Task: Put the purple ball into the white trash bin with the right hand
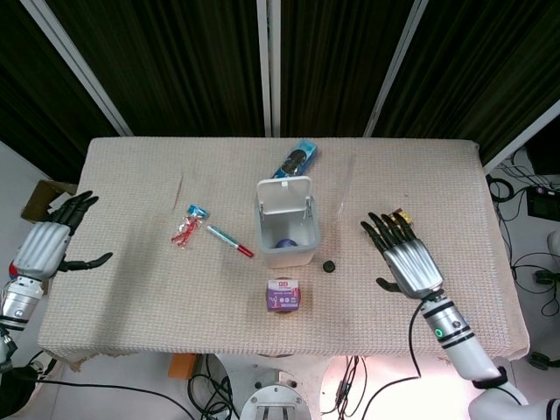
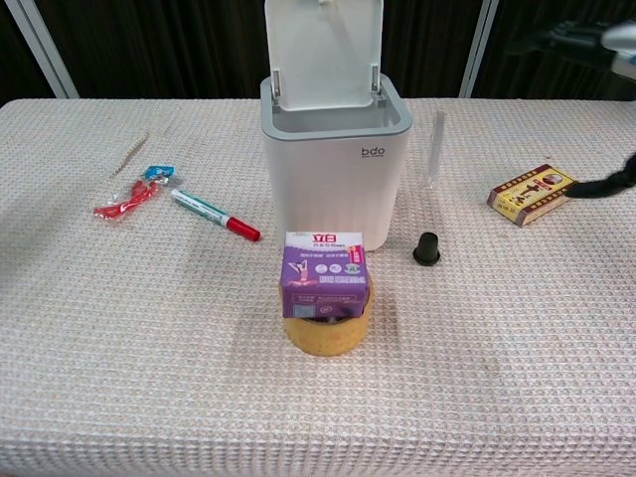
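Observation:
The purple ball [image 1: 285, 244] lies at the bottom of the white trash bin [image 1: 273, 255], whose lid stands up at the back. From the chest view the bin [image 2: 336, 174] hides the ball. My right hand [image 1: 404, 260] hovers open over the table's right side, well clear of the bin, fingers spread and empty. Only its blurred fingertips [image 2: 566, 40] show at the chest view's right edge. My left hand [image 1: 49, 241] hangs open off the table's left edge, holding nothing.
A purple carton on a yellow tape roll [image 1: 284, 297] sits in front of the bin, a small black cap [image 1: 329, 267] to its right. A red-capped marker [image 1: 230, 241] and a candy wrapper [image 1: 187, 225] lie left. A yellow box [image 2: 534, 193] lies right, a blue packet [image 1: 297, 158] behind.

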